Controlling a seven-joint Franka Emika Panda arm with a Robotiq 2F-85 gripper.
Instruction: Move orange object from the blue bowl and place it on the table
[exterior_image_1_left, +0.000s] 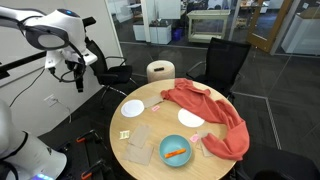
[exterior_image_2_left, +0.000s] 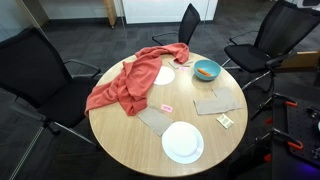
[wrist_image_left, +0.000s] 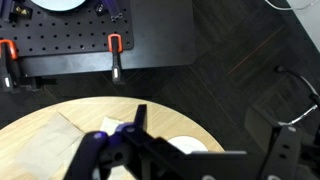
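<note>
The blue bowl (exterior_image_1_left: 176, 150) (exterior_image_2_left: 207, 70) stands near the edge of the round light-wood table (exterior_image_1_left: 155, 125) (exterior_image_2_left: 120, 130). The small orange object (exterior_image_1_left: 177, 152) (exterior_image_2_left: 205, 73) lies inside it. My gripper (exterior_image_1_left: 72, 72) hangs high in the air off the table's side, far from the bowl, with its fingers apart and empty. In the wrist view the gripper (wrist_image_left: 210, 140) is dark and close. It looks down over the table's rim (wrist_image_left: 60, 125) and a white plate (wrist_image_left: 190, 147). The bowl is out of that view.
A large orange-red cloth (exterior_image_1_left: 212, 118) (exterior_image_2_left: 132, 85) is draped over one side of the table. Two white plates (exterior_image_1_left: 133, 107) (exterior_image_1_left: 190, 118) (exterior_image_2_left: 183, 142) (exterior_image_2_left: 164, 74), tan paper sheets (exterior_image_1_left: 140, 138) (exterior_image_2_left: 215, 103) and small cards lie on it. Black office chairs (exterior_image_1_left: 225, 62) (exterior_image_2_left: 35, 60) surround it.
</note>
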